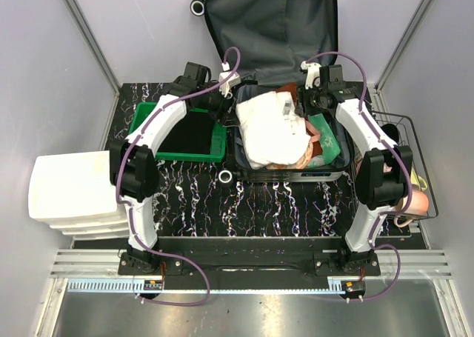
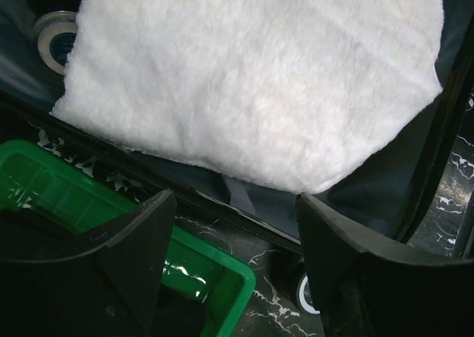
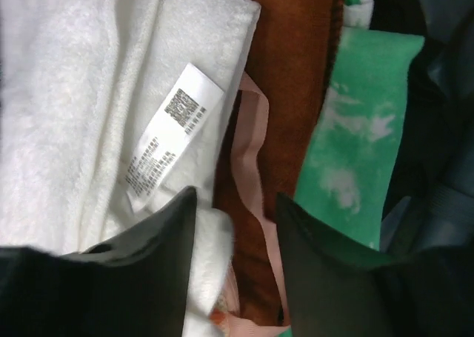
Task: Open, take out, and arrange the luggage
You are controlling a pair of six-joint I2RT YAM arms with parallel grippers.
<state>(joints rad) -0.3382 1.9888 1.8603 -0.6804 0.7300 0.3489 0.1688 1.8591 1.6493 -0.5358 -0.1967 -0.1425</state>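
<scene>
Nearest, the black marbled counter [image 1: 192, 196] carries a white drawer unit [image 1: 70, 192] at its left edge and a wire basket [image 1: 406, 141] at its right edge. Beyond these, a green bin [image 1: 178, 153] sits just left of the luggage [image 1: 289, 175], which lies open in the middle of the counter, a small white wheel [image 1: 225, 177] at its near left corner.

A white fluffy cloth [image 1: 270, 126] fills most of the lower shell. To its right lie a brown cloth [image 3: 292, 92] and a green-and-white cloth [image 3: 355, 129].

The left claw [image 2: 233, 233] hangs over the luggage's left rim [image 2: 222, 207], between the bin and the white cloth. Its jaws are wide apart and hold nothing.

The right claw [image 3: 237, 255] is low over the right side of the shell. Its jaws are partly apart, above the edge of the white cloth with its sewn label [image 3: 170, 141], a pink strip [image 3: 252, 167] and the brown cloth. I cannot tell whether it touches them.

Farthest, the dark-lined lid [image 1: 274, 22] stands up against the back wall.
</scene>
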